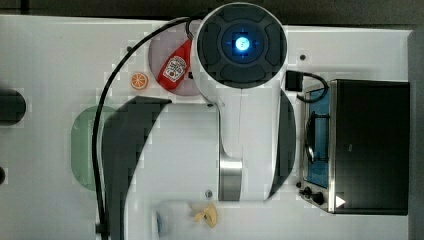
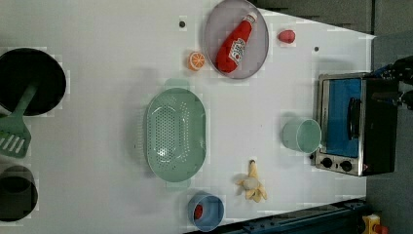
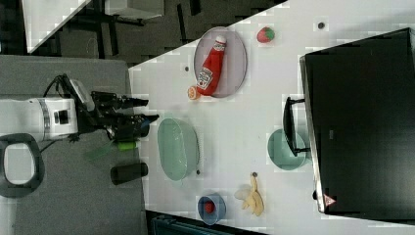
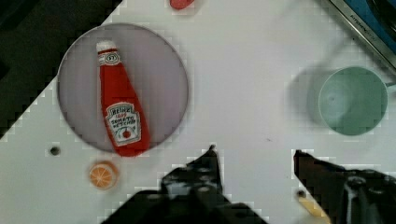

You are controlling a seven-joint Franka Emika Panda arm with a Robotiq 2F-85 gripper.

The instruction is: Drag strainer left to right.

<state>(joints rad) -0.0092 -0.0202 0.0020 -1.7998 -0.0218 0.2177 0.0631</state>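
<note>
you have a white table (image 2: 97, 73) under everything, with dark floor and dark framing past its edges in the right view and a blue rail along the left view's bottom edge. the strainer (image 2: 175, 134) lies flat near the middle of the table in the left view, holes up, with nothing in it and nothing touching it; in the top view it sits at the top view's left, half covered by the arm. the gripper (image 3: 147, 110) hangs off the table's edge in the right view, just short of the strainer, and its fingers (image 4: 205, 170) stand apart around bare table, gripping nothing. the left view gives you what the arm (image 1: 242, 100) hides from the top view: the mint cup (image 2: 303, 135) standing beside the toaster oven (image 2: 353, 124), the peeled banana (image 2: 252, 184), the blue bowl (image 2: 207, 211) with something red inside, and the black pans and green spatula (image 2: 14, 131) at the left view's left. the grey plate (image 4: 122, 86) with the ketchup bottle (image 4: 120, 109) lying on it is sharpest in the wrist view, with the orange slice (image 4: 103, 174) just beside the plate. the right view adds a strawberry (image 3: 265, 35) past the plate.
</note>
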